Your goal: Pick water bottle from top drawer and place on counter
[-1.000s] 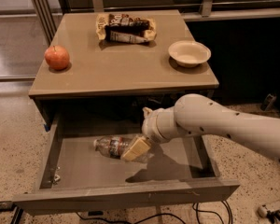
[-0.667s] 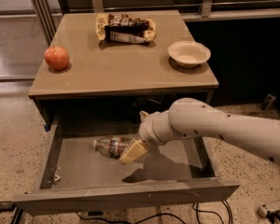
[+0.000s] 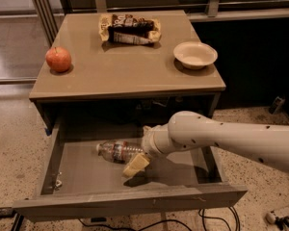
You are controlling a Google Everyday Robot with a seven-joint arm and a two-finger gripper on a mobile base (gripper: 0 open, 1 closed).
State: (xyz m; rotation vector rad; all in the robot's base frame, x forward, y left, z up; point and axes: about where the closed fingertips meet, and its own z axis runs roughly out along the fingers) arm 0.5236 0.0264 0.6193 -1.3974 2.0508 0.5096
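Dim overhead light; pincer (image 3: 136, 164) in top drawer (image 3: 82, 176) shadows its floor

Speckled floor (image 3: 9, 143), dark panel (image 3: 253, 52) behind, cables (image 3: 216, 221) below.

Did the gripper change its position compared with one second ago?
Yes. The gripper in the top drawer shifted slightly left and lower in view, nearer the drawer's front panel; the water bottle beside it stayed put.

My white arm (image 3: 231, 138) extends leftward from the right; wrist (image 3: 155, 146) bent down, end effector (image 3: 136, 164) low at centre view.
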